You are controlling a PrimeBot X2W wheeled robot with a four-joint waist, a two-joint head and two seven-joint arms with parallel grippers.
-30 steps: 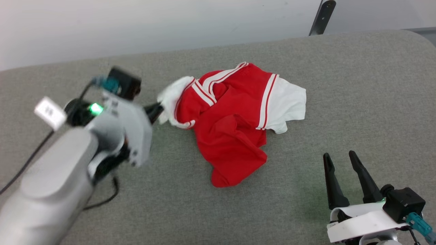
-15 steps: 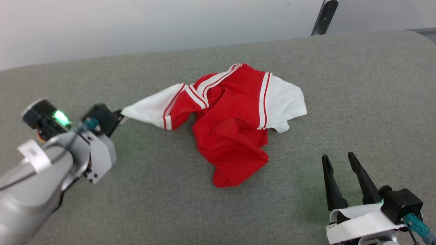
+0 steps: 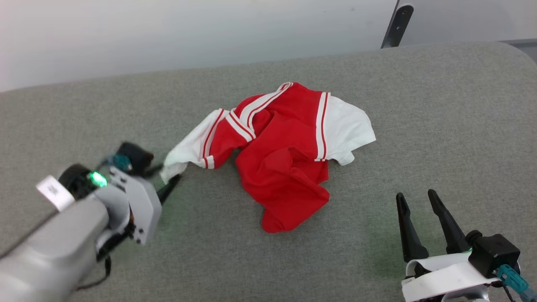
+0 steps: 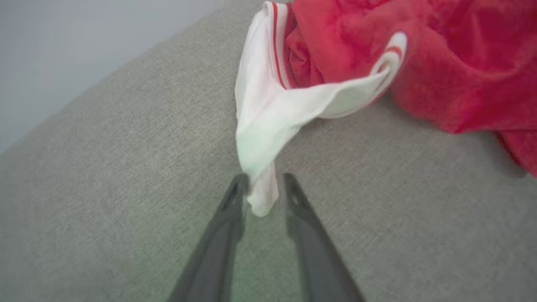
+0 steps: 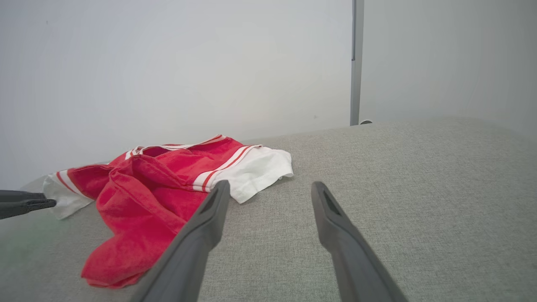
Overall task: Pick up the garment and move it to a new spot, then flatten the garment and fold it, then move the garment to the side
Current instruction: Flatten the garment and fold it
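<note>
The garment [image 3: 285, 167], red with white sleeves and striped trim, lies crumpled mid-surface; any print is hidden. Its left white sleeve [image 3: 186, 151] is stretched out toward my left gripper [image 3: 169, 173]. In the left wrist view the sleeve tip [image 4: 262, 197] hangs loosely between the parted fingers of my left gripper [image 4: 265, 180], which is open. One left finger [image 5: 25, 202] shows beside the garment [image 5: 159, 184] in the right wrist view. My right gripper [image 3: 415, 193] stands open at the lower right, nothing between its fingers [image 5: 209, 218], a short way right of the garment's red hem.
The work surface is a grey fabric-covered top [image 3: 440, 126] with a rounded far right corner. A white wall runs behind it, with a dark upright post [image 3: 396, 23] at the back right. A black cable trails from my left arm [image 3: 92, 281].
My left gripper pulled the white sleeve out to the left, then dropped nearer the front and opened its jaws; the sleeve has gone slack. The right arm has stayed put.
</note>
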